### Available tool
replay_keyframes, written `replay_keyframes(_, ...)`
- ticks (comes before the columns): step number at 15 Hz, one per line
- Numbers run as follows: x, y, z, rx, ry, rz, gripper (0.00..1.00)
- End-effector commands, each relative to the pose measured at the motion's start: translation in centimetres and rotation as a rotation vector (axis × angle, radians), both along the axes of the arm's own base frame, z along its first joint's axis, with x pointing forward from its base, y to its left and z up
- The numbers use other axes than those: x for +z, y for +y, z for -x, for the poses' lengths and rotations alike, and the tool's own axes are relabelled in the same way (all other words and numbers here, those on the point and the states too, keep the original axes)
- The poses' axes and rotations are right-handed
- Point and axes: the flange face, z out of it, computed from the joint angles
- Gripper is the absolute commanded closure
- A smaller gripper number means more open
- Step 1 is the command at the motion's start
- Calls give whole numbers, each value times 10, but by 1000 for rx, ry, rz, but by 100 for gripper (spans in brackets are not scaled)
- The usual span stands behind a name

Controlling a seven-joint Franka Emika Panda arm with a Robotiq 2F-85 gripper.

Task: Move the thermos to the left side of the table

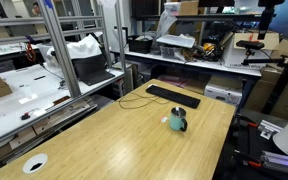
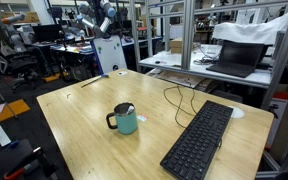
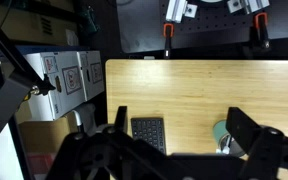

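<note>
The teal thermos with a dark handle stands upright on the light-wood table, near the keyboard. It shows in both exterior views. In the wrist view it sits at the lower right, partly hidden behind my right finger. My gripper is open and empty, high above the table and well clear of the thermos. The arm stands beside the table's long side.
A black keyboard lies beside the thermos, with a black cable running from it. A white round disc lies near one table corner. Benches, shelving and a laptop surround the table.
</note>
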Motion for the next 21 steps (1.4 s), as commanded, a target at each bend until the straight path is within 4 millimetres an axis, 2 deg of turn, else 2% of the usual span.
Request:
replay_keyframes(1, 2, 0, 0, 0, -2, 0, 0)
replay_keyframes(14, 3, 0, 0, -1, -7, 1, 0)
replay_keyframes(18, -15, -3, -12, -72, 3, -58, 0)
replay_keyframes(21, -30, 7, -24, -150, 0, -141, 0)
